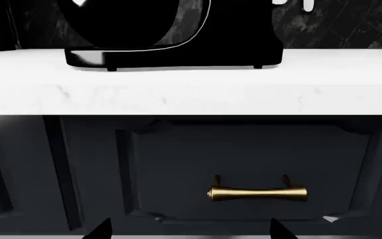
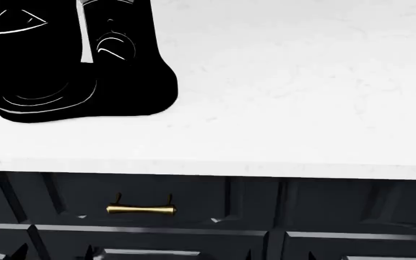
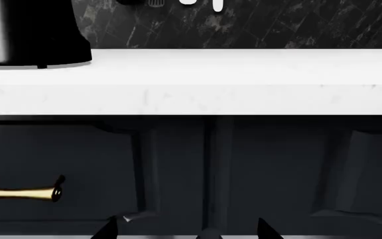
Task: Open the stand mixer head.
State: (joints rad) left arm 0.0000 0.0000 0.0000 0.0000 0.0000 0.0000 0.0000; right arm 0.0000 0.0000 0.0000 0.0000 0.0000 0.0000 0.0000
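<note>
Fingers first: on my left gripper (image 1: pixel 185 230) only two dark fingertips (image 1: pixel 100 229) poke into the wrist picture, set well apart, with nothing between them, so I read that hand as wide and empty. My right gripper (image 3: pixel 183 229) shows the same, two dark tips spread apart with nothing held.

Nothing of the task looks done yet, as far as I can judge. Both hands hang low in front of the dark cabinet, below the edge of the white countertop (image 2: pixel 302 108), and neither touches the mixer. My left hand faces the drawer with the brass handle (image 1: pixel 257 193).

As my landmark I take the stand mixer (image 2: pixel 78 70), standing glossy black on the countertop, toward my left in the head view. Its bowl and base show, but the stand mixer head lies above the top edge of every picture, so I cannot say whether it is down or lifted. From my left fingers the mixer is above and farther back; from my right it is above, back and off to the left.

What remains is everything: raise a hand above the counter, reach the top of the mixer, tilt it up.
</note>
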